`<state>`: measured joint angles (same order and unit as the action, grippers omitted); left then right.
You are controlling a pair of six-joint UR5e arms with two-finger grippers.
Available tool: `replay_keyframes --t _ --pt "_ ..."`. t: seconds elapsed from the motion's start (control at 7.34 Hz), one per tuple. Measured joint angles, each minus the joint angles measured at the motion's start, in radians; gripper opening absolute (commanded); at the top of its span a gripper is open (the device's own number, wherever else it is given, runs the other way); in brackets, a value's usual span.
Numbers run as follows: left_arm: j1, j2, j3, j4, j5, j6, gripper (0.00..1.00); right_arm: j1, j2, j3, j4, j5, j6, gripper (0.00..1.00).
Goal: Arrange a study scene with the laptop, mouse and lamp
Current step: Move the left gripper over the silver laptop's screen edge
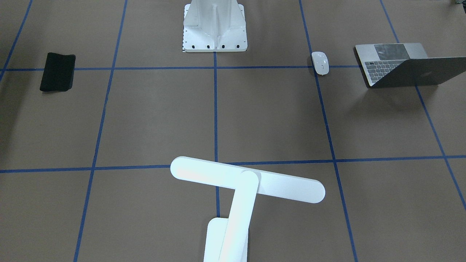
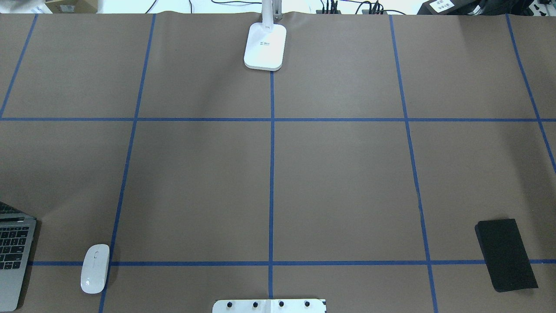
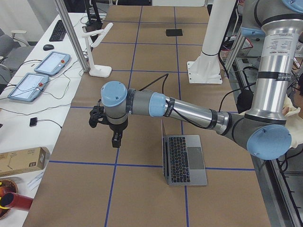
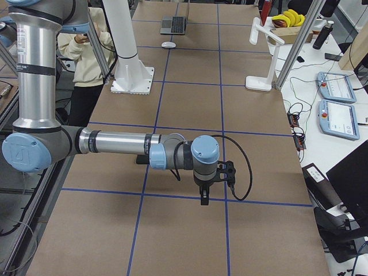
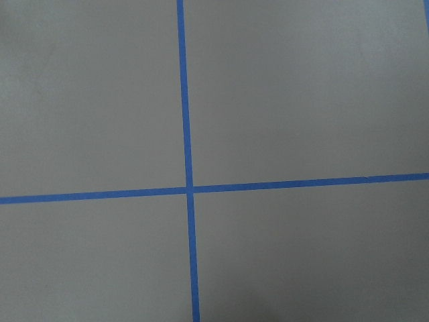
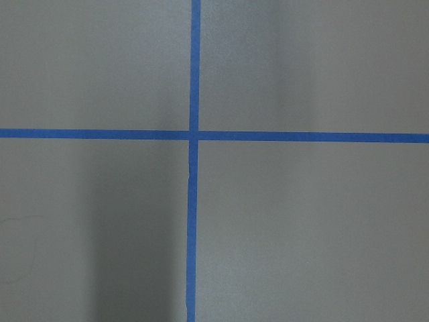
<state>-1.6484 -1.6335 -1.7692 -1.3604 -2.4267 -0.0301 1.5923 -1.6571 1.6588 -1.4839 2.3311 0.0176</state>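
Overhead view: open laptop [image 2: 13, 252] at 8 o'clock, cut by the edge; mouse [image 2: 95, 268] near it at 7 o'clock; lamp [image 2: 265, 45] at 12 o'clock, standing. Left gripper [image 3: 116, 138] and right gripper [image 4: 204, 197] pointing down; jaw width impossible to tell.

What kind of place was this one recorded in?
Most likely a robotics lab test cell, not a real study: the table is papered brown with a blue tape grid, the left arm and right arm reach over it, and touchscreen control tablets sit on a side bench.
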Motion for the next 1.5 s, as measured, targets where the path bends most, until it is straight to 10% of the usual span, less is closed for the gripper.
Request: replay_keyframes --t 0.54,1.5 --pt "0.006 0.195 -0.149 0.010 0.000 -0.496 1.00 -0.003 -0.030 0.020 -0.030 0.047 0.034 1.00" --pt "0.011 0.334 -0.116 -0.071 -0.016 -1.120 1.00 -0.002 -0.155 0.147 0.013 0.117 0.033 1.00"
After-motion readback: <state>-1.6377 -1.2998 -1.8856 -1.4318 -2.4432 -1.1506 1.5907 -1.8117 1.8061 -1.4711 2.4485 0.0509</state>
